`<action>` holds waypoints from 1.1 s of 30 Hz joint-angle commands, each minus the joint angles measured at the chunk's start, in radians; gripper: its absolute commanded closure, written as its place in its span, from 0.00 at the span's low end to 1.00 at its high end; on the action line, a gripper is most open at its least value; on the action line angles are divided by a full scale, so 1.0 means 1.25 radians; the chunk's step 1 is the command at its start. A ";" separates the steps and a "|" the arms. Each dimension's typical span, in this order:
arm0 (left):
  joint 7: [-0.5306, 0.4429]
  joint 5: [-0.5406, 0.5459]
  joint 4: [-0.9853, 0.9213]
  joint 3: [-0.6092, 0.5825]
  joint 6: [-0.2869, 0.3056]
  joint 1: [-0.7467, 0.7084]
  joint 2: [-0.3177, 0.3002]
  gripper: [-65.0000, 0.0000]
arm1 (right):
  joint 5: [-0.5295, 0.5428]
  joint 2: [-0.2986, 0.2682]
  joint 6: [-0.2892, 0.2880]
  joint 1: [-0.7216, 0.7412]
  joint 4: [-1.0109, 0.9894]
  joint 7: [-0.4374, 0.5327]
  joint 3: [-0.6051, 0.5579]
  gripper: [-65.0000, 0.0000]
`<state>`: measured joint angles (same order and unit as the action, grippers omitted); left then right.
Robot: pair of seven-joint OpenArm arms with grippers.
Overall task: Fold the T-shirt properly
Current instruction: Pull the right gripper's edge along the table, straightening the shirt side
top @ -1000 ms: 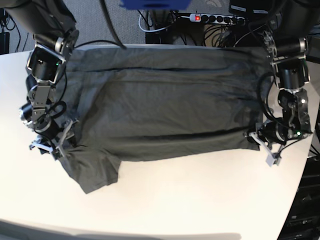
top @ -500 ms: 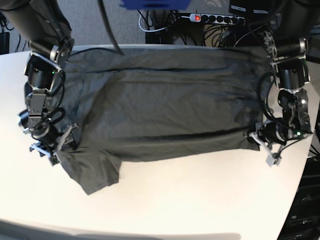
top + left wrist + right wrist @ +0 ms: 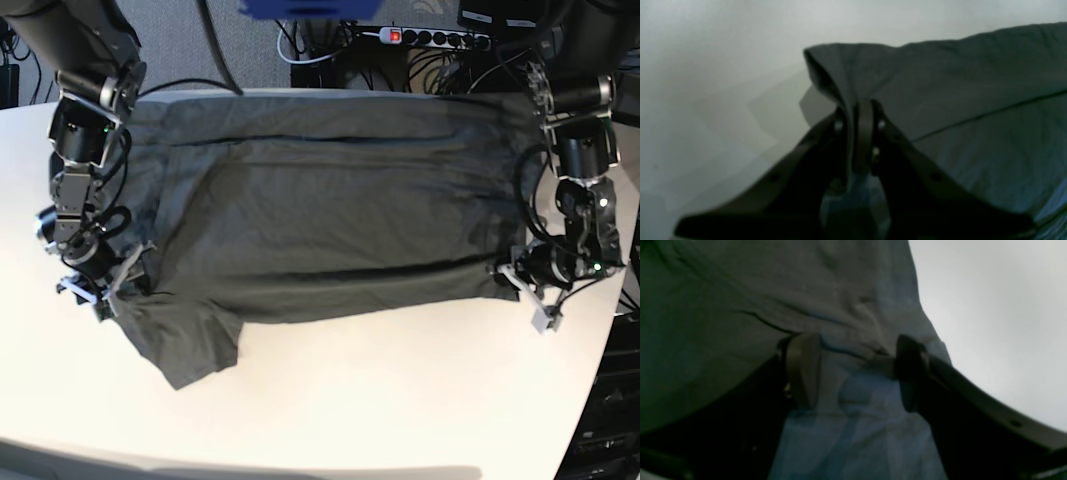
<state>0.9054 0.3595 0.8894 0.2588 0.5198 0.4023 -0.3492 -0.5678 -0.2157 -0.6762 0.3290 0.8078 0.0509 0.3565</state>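
Observation:
The dark grey T-shirt (image 3: 330,210) lies spread wide across the white table (image 3: 400,400), one sleeve sticking out at the lower left. In the base view my left gripper (image 3: 507,275) sits at the shirt's lower right corner. The left wrist view shows that gripper (image 3: 858,133) shut on a pinched fold of the T-shirt (image 3: 957,83), lifted slightly off the table. My right gripper (image 3: 123,285) is at the shirt's left edge by the sleeve. In the right wrist view it (image 3: 857,373) stands open, its fingers (image 3: 803,370) spread over the T-shirt (image 3: 740,300) lying between them.
A power strip (image 3: 435,38) and tangled cables lie behind the table's far edge. A blue object (image 3: 310,8) hangs at the top. The table's (image 3: 590,380) edge curves inward on the right. Bare white tabletop runs along the front.
The right arm has shifted slightly to the left and back at the shirt's left edge. The left arm and the pinched corner have not moved.

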 commanded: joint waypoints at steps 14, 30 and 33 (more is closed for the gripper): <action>-0.012 0.010 0.016 0.003 0.002 0.024 -0.012 0.94 | -0.115 -0.013 -0.018 -0.027 -0.015 -0.163 -0.057 0.63; -0.011 0.009 0.016 0.003 0.006 0.021 -0.013 0.94 | -0.116 -0.029 -0.018 -0.032 -0.006 -0.183 -0.070 0.97; -0.011 0.011 0.016 0.003 0.006 0.021 -0.013 0.94 | -0.116 -0.038 -0.018 -0.036 0.047 -0.185 -0.066 0.97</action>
<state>0.9051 0.3599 0.8894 0.2588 0.5213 0.4015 -0.3496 -0.6033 -0.2405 -0.6880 0.3050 0.8837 -0.0280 0.2687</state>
